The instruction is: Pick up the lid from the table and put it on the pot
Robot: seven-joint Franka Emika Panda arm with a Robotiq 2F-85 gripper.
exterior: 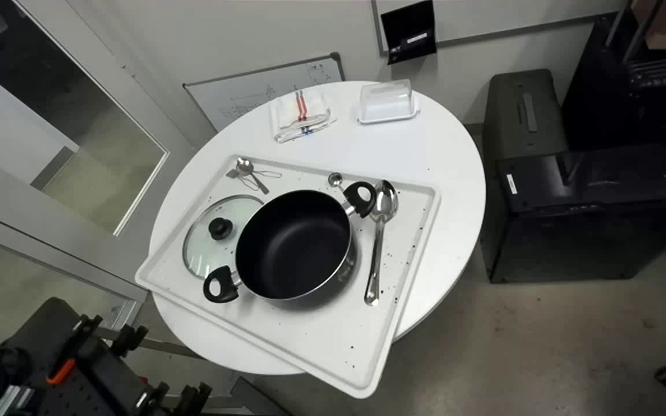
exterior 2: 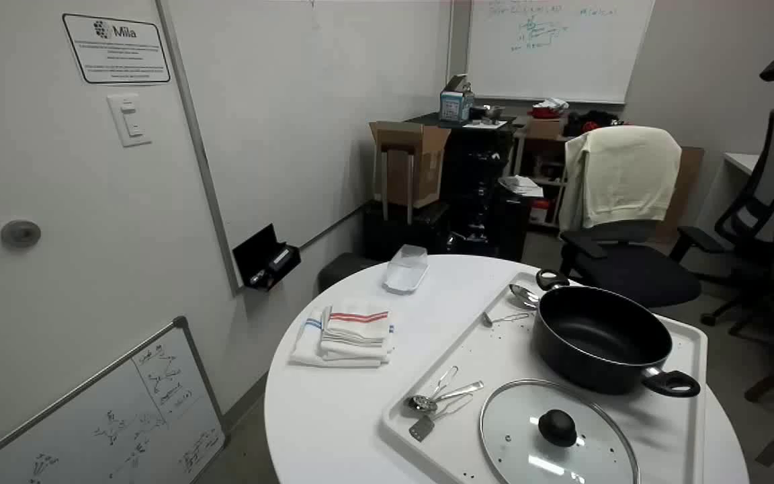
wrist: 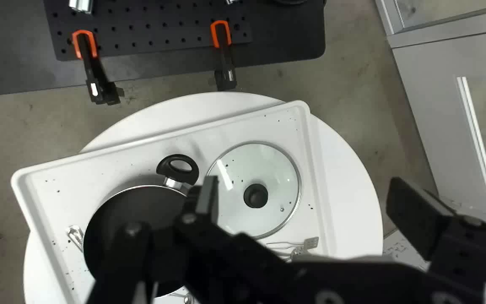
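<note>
The lid point(exterior: 217, 229) is round clear glass with a metal rim and a black knob. It lies flat, knob up, on a white tray beside the pot; it also shows in an exterior view point(exterior 2: 557, 430) and in the wrist view point(wrist: 255, 195). The black pot point(exterior: 294, 245) stands uncovered on the tray, its dark inside showing; it also shows in an exterior view point(exterior 2: 603, 336). In the wrist view the pot point(wrist: 135, 211) is partly hidden by the gripper. My gripper point(wrist: 304, 192) is wide open with nothing between its fingers, high above the table. It is not in either exterior view.
The tray point(exterior: 321, 341) overhangs the round white table point(exterior: 454, 173). A large spoon point(exterior: 379, 231) and small utensils point(exterior: 249, 173) lie on it. Folded towels point(exterior: 303, 115) and a clear-covered dish point(exterior: 388, 104) sit beyond. A black bench with orange clamps point(wrist: 222, 38) stands near the table.
</note>
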